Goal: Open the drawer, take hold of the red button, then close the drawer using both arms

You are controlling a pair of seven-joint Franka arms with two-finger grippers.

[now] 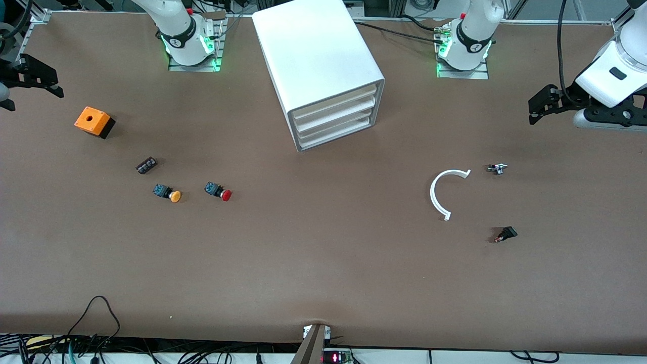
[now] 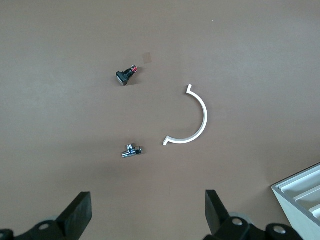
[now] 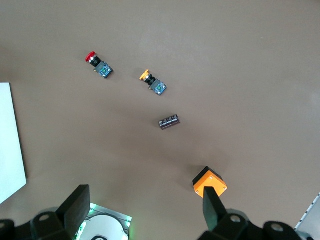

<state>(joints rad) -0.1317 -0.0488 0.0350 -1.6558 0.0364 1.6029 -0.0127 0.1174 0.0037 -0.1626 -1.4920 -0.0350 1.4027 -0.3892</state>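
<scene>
Drawer (image 1: pixel 334 99), uppermost of four in the white cabinet (image 1: pixel 316 55), is fully closed; the cabinet stands between the two arm bases.

Items in order from the right arm's end of the table to the left arm's end:

- Right gripper (image 1: pixel 31 81): raised over the table edge at the right arm's end, jaws spread wide, holding nothing. The arm waits.
- Orange box (image 1: pixel 94 122): at 10 o'clock from the button group.
- Small black block (image 1: pixel 146 165): at 11 o'clock from the orange-capped button (image 1: pixel 167 193).
- Button (image 1: pixel 218 191), red cap: lies on its side on the table, at 3 o'clock from the orange-capped button, outside the drawer.
- White curved piece (image 1: pixel 441 191).
- Small metal fitting (image 1: pixel 497 168): at 12 o'clock from the small black part (image 1: pixel 505 234).
- Left gripper (image 1: pixel 545 105): raised over the left arm's end of the table, jaws spread wide, holding nothing. The arm waits.
</scene>
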